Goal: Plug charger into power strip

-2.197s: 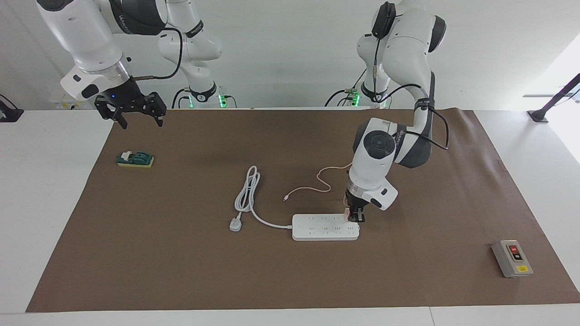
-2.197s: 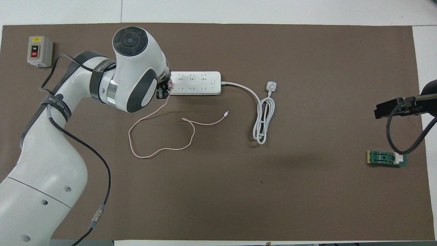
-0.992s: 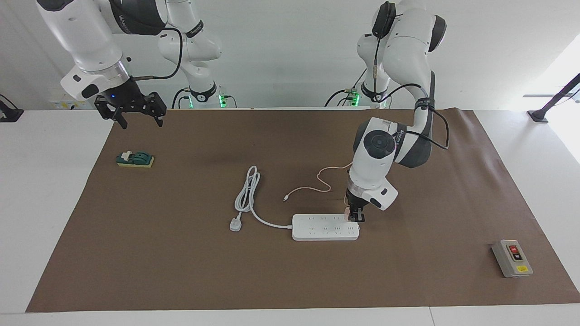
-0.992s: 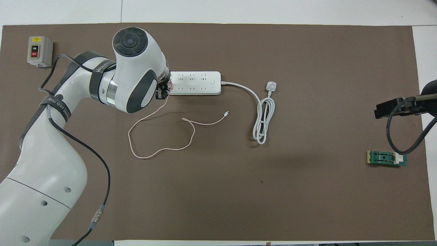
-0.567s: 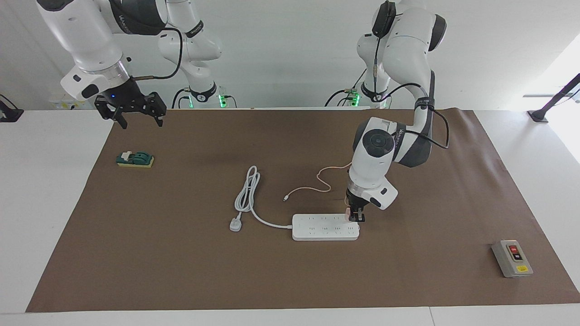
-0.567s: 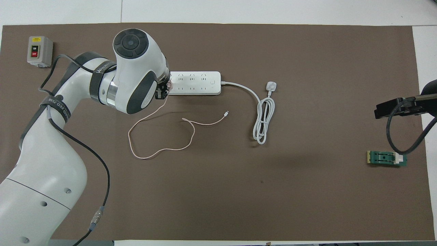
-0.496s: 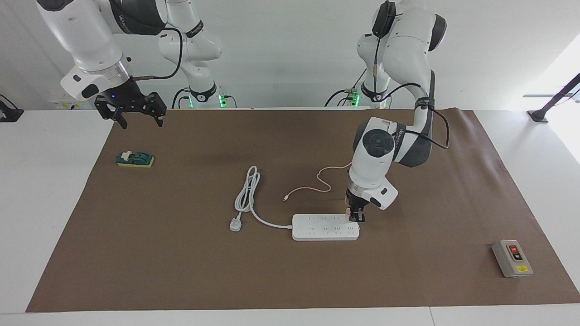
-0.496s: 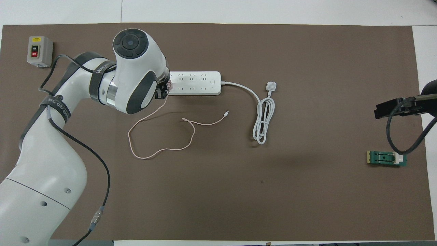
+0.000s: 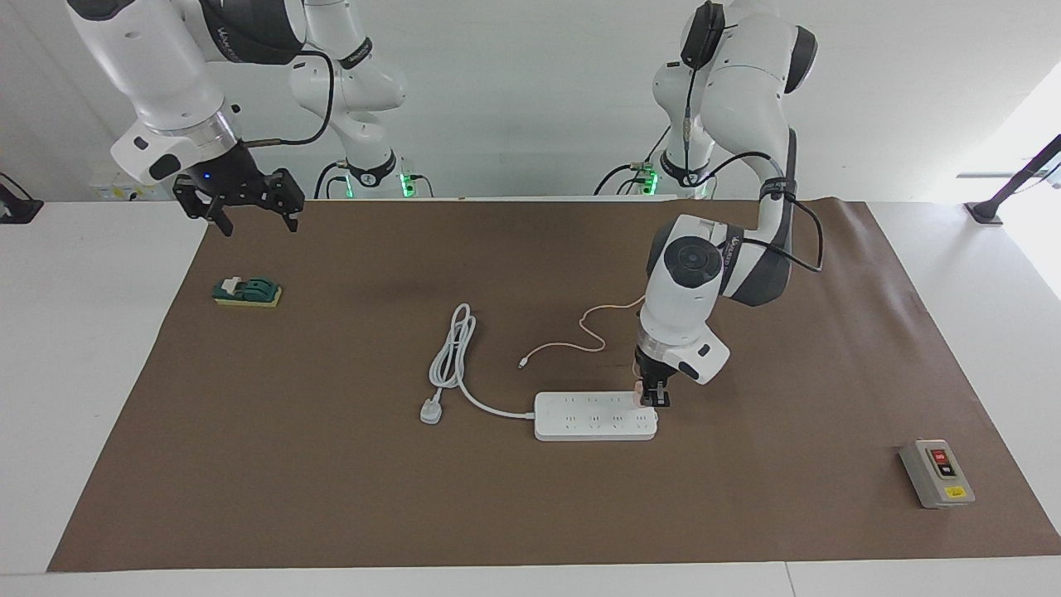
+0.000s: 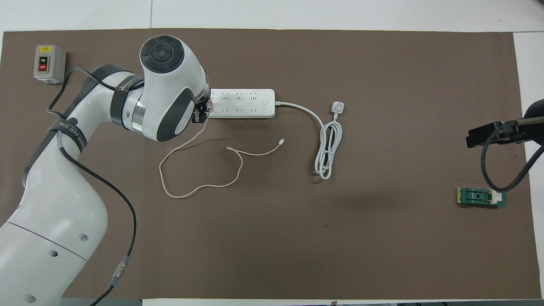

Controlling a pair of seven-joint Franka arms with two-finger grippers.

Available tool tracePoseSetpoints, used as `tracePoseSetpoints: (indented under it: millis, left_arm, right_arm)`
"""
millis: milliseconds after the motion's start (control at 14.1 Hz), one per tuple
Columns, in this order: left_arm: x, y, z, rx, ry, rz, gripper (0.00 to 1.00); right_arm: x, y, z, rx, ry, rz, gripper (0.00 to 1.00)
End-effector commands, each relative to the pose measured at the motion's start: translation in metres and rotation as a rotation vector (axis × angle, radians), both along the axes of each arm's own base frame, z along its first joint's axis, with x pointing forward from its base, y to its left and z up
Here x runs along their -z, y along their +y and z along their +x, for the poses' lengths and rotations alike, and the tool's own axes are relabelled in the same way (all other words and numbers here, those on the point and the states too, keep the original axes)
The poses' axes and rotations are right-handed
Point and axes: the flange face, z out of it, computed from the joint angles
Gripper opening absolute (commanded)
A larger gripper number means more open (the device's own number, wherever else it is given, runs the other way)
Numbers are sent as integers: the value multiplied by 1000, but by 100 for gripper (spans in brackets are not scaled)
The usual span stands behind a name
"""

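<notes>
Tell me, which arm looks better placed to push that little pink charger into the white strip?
The left. Its left gripper is shut on the charger at the power strip's end socket. The right gripper waits open, high over the mat's edge.

Facing view: high, across the tabletop [image 9: 75,373], looking toward the robots. Overhead view: steeply down from robots' end. Half a turn apart, both covering whole brown mat [image 10: 382,246]

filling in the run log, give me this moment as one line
left pincer: shut on charger, at power strip end socket | right pincer: open, waiting above table edge | plug-in: not confirmed seated
</notes>
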Motion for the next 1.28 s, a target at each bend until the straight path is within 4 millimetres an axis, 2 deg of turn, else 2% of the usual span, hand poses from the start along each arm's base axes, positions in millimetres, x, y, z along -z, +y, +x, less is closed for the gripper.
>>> tracePoseSetpoints:
  millis: [0,213,496,709,992,1205]
  left_arm:
    - [-6,7,-9,12,2,34,0]
    - [-14,6,-10,20,17,43,0]
    - [-35,7,-16,50,24,54,0]
    - [-28,0,-14,63,21,46,0]
    - [-12,-23,-12,85,11,29,0]
    - [-5,-24,-13,96,21,31,0]
  right_arm:
    - [-3,1,-5,17,5,12,100]
    - [-3,1,-5,17,5,12,100]
    - [-3,1,-5,17,5,12,100]
    - [-3,1,-5,18,5,12,100]
    - [-3,1,-5,17,5,12,100]
    - [-3,1,-5,18,5,14,100]
